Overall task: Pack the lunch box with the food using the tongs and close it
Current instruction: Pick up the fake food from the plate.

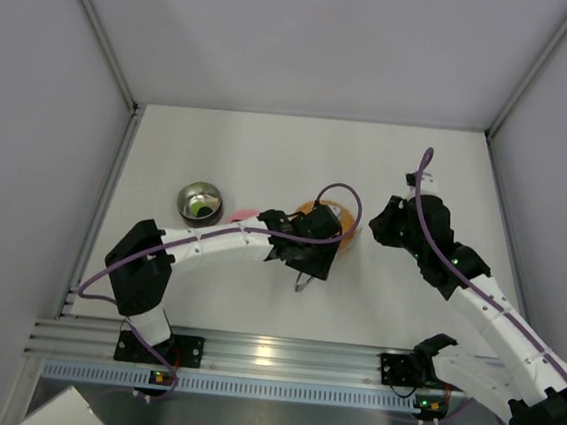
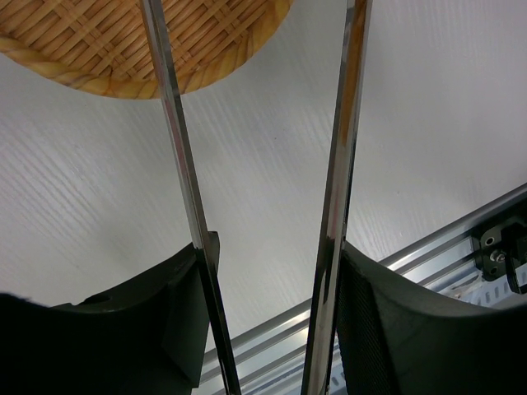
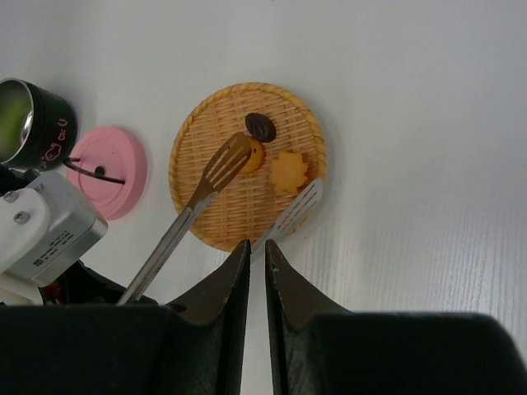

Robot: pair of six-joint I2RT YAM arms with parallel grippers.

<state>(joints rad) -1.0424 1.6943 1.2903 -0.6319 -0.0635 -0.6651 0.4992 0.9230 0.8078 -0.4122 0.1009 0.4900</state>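
Two jaws of the left gripper [image 2: 272,271] clamp the tongs [image 3: 216,177], whose tips reach the food [image 3: 289,172] on the woven plate [image 3: 206,222]. The right gripper [image 3: 257,255] is closed and empty. The lunch box [image 1: 200,203] stands open beside its pink lid [image 3: 111,169].

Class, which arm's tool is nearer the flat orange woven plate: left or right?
Left. The left tool grips the slim silver metal tongs at the near edge of the flat orange woven plate, tongs reaching over it. The right tool hangs off to its right, apart.
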